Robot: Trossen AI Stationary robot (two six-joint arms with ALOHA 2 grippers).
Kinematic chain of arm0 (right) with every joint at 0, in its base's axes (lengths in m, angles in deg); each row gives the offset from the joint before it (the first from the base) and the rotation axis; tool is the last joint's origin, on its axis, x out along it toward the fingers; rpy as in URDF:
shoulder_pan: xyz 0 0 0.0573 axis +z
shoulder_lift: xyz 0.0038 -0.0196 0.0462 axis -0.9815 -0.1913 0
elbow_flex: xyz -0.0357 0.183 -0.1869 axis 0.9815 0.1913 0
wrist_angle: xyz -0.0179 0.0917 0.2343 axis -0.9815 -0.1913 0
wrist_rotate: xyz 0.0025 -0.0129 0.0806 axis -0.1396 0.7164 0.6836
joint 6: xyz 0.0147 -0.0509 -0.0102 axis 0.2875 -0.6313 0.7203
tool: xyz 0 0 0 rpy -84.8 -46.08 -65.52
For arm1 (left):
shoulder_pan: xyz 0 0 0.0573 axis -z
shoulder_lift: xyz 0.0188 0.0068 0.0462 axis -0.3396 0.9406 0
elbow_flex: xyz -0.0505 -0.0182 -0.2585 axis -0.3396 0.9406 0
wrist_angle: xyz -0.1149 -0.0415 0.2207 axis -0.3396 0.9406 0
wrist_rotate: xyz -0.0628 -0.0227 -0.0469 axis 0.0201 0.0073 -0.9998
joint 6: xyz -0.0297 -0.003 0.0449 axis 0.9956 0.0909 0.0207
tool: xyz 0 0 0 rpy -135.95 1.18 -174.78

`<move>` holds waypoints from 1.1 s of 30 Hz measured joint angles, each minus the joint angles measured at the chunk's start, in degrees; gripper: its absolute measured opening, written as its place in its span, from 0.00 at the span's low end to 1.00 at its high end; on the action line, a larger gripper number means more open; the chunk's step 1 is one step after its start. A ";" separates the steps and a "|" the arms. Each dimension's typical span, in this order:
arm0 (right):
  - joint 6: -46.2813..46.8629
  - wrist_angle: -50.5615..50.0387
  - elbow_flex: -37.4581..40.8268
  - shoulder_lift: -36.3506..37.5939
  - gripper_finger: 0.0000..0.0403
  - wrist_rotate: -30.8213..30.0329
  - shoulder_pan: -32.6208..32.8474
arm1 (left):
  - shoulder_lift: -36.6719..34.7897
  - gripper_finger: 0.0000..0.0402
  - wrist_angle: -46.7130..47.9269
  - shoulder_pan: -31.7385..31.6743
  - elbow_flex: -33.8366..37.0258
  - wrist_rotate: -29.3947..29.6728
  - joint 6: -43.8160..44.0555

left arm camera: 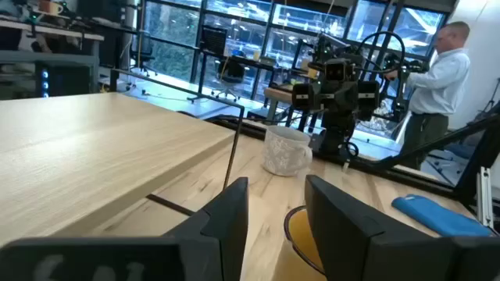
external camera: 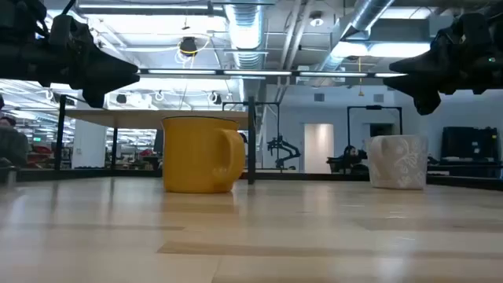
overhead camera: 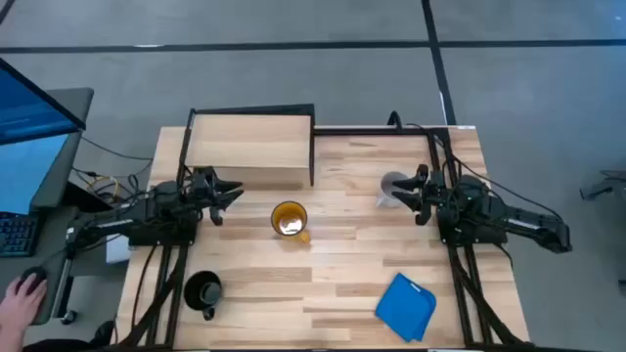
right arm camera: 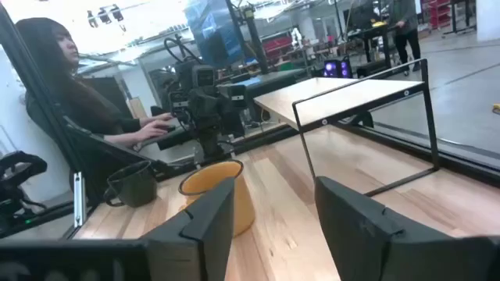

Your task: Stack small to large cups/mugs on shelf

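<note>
The yellow-orange mug [overhead camera: 290, 220] stands upright on the table's middle, with the black mug [overhead camera: 203, 291] near the front left. The pale mug [overhead camera: 391, 186] stands at the right, just under the fingertips of my right gripper [overhead camera: 401, 193]. That gripper is open and hovers well above it [external camera: 436, 75]. My left gripper [overhead camera: 235, 193] is open too, raised above the table [external camera: 98, 75] left of the yellow mug, whose rim [left arm camera: 301, 234] shows between its fingers. The shelf [overhead camera: 249, 147] stands at the far left with nothing on top.
A blue folded cloth [overhead camera: 406, 306] lies near the table's front right. The shelf's black frame leg [overhead camera: 312, 156] stands between shelf and open tabletop. A person's hand [overhead camera: 22, 291] rests at a desk left of the table.
</note>
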 joint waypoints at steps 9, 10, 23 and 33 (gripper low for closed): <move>0.02 0.01 0.01 0.00 0.50 0.00 0.00 | 0.00 0.30 0.00 -0.01 -0.01 0.00 0.00; 0.00 -0.01 0.00 -0.02 0.50 -0.02 0.01 | -0.01 0.30 -0.02 0.00 0.00 0.02 0.00; 0.02 0.01 0.01 -0.01 0.50 -0.01 0.01 | -0.01 0.30 0.00 0.00 0.01 0.01 0.00; 0.01 0.01 -0.01 -0.01 0.50 -0.01 0.01 | -0.01 0.30 -0.01 0.01 -0.01 0.01 0.00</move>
